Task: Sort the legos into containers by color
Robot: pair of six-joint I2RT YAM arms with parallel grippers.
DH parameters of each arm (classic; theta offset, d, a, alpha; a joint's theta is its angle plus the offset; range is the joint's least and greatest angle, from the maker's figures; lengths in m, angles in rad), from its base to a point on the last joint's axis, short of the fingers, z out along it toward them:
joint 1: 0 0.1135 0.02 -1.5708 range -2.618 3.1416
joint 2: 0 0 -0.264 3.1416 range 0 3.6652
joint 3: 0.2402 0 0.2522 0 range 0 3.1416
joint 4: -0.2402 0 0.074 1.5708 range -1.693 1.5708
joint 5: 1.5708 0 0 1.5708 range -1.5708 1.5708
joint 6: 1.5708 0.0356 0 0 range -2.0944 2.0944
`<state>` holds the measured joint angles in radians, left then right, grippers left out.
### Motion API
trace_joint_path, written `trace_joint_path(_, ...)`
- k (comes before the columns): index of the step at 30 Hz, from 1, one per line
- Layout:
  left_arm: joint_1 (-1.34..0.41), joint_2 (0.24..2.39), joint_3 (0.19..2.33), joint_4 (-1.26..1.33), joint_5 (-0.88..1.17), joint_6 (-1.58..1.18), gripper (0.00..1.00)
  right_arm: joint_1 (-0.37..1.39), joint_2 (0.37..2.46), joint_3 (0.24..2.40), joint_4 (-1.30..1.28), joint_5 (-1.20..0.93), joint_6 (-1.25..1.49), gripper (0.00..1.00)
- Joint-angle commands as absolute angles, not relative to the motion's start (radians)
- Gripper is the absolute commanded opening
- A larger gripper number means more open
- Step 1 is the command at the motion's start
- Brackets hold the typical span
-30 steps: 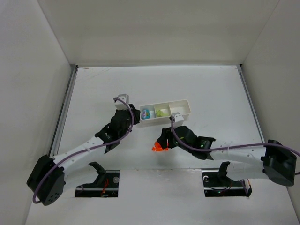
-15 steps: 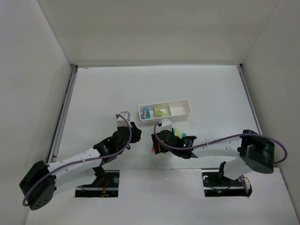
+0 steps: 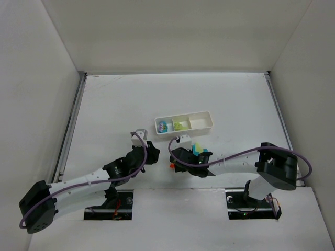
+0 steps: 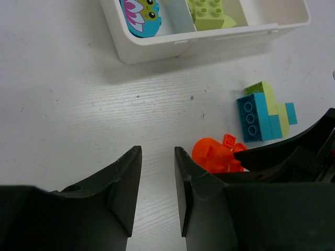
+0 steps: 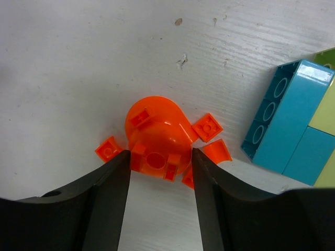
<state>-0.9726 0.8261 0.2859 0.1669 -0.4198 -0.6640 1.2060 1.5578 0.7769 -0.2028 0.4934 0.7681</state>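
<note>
The orange lego [image 5: 157, 138], a rounded piece with small tabs sticking out around it, lies on the table [image 4: 63, 104] on the near side of the tray [image 4: 172, 47], well apart from it and roughly in line with its left half. The right gripper [image 5: 159, 153] is down over it, one finger on each side of the rounded body and both pads against it, so the piece is pinched while it sits on the table. Just right of it and slightly farther away lies a clump of teal and green legos [image 4: 264, 112], close to the orange one but not touching it, between it and the tray. In the tray, the left compartment holds a teal lego [image 4: 140, 15] printed with an owl-like face, and the middle compartment holds a green lego [image 4: 209, 11] with its studs up. The left gripper [image 4: 157, 151] hangs low over bare table just left of the orange lego, pointing toward the tray; its fingers stand nearly together with a narrow slot between them and nothing in it. The right gripper's dark body fills the right edge of the left wrist view, beside the orange piece.
</note>
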Motion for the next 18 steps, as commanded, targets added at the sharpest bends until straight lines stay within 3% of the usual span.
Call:
trace_joint_path(1, -0.982, 0.804, 0.273, 0.166, -0.442, -0.672, 0.29, 1.223, 1.559, 0.818, -0.212, 0.523, 0.801, 0.51)
trace_joint_path(12, -1.021, 0.824, 0.287, 0.133, -0.42, -0.653, 0.43, 1.22, 1.401, 0.81, -0.209, 0.543, 0.77, 0.46)
trace_joint_path(18, -1.047, 0.842, 0.294, 0.15, -0.419, -0.653, 0.45, 1.076, 1.319, 0.816, -0.157, 0.538, 0.663, 0.46)
